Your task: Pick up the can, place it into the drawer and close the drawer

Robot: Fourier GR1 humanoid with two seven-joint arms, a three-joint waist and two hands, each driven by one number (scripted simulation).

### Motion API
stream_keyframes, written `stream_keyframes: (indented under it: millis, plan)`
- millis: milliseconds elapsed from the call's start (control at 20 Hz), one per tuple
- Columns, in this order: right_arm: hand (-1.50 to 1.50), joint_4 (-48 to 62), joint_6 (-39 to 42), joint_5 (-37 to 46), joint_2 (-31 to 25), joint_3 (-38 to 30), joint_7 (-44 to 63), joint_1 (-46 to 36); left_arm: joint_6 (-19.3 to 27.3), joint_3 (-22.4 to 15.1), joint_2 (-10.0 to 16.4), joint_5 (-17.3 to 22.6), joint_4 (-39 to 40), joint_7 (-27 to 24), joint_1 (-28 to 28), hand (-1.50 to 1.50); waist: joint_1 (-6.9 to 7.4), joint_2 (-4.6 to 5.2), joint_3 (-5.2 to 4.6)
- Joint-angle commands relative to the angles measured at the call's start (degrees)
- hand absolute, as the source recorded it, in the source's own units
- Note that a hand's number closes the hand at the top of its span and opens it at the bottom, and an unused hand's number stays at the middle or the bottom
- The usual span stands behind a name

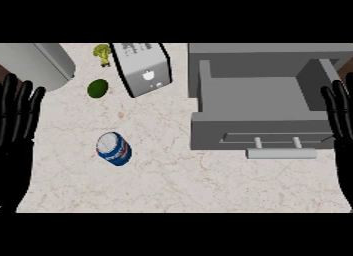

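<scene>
one can [114, 148] is noted on the counter [179, 185], left of centre and well apart from the one drawer [256, 97], which is found pulled open at the right, its handle [280, 153] on the near side. one broccoli [102, 52], one green fruit [98, 88] and one silver box [143, 67] are recorded at the back. the left hand [13, 117] and right hand [346, 115] are held open at the side edges, fingers straight; nothing is held or touched.
</scene>
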Motion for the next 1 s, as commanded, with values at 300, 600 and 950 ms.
stream_keyframes:
  millis: [300, 600, 950]
  plan:
    - [-1.50, 2.81, -4.02, 0.15, 2.27, -3.27, 7.24, 5.96, 6.41, -1.67, -2.84, -8.16, 5.59, 10.11, 6.18, -1.50, -0.50, 1.73, -0.57]
    - [-1.50, 0.19, -3.90, -0.96, 1.55, -5.53, 9.81, 9.32, 8.74, -5.26, -4.01, -12.10, -0.89, 24.74, 4.16, -1.50, 0.02, 1.14, -0.66]
    - [-1.50, -4.57, 3.84, -11.49, -2.03, -14.29, 8.27, 17.10, 6.13, -5.97, -2.17, -12.04, -12.79, 27.55, 12.11, -1.50, 0.10, 1.09, -0.70]
